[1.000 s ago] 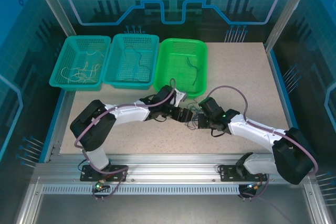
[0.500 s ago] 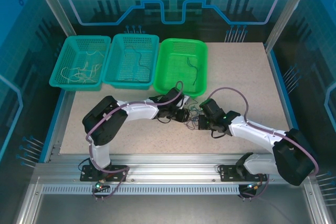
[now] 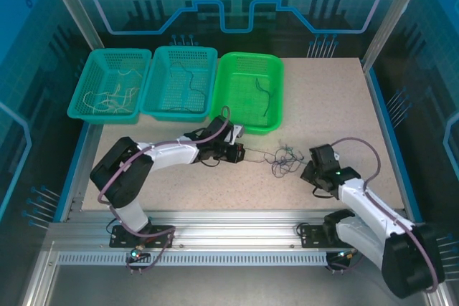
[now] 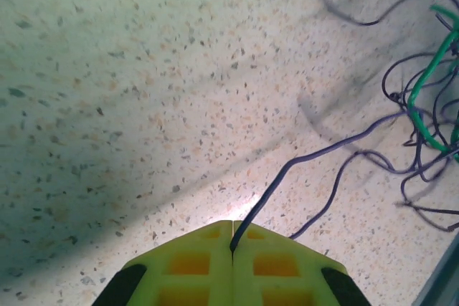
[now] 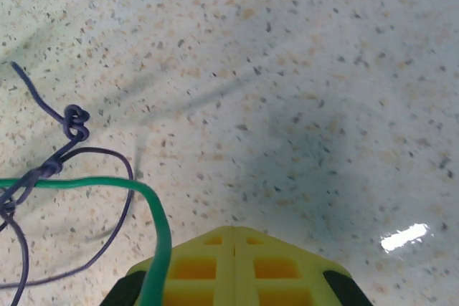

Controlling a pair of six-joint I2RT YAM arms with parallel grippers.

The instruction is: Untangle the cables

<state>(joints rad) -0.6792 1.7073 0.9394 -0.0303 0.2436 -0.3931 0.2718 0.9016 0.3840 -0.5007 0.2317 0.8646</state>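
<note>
1. The left claw (image 4: 233, 233) is clamping shut on a dark cable (image 4: 301, 163). The end of the cable is sitting in the seam between its two yellow-green fingers (image 4: 193, 266).
2. From this claw the dark cable is running ahead and to the right over the speckled bench (image 4: 143, 105). It is joining a tangle of cables (image 4: 419, 141) lying ahead of the claw on its right.
3. A green cable (image 4: 429, 98) is threading through that tangle among the dark loops.
4. The right claw (image 5: 234, 240) is pressing its fingers together, with no gap showing between them.
5. At the right claw, the green cable is coming in from the left. It is arching over and dropping across the left finger. I cannot tell whether the claw is pinching it anywhere.
6. A dark loop with a small knot (image 5: 75, 123) is lying on the bench ahead of the right claw, to its left.
7. Seen from above, the tangle is lying between the two claws, apart from both.
8. Beyond the left claw, two teal baskets (image 3: 179, 50) and a green basket (image 3: 278, 94) are sitting side by side, each holding at least one loose cable.
</note>
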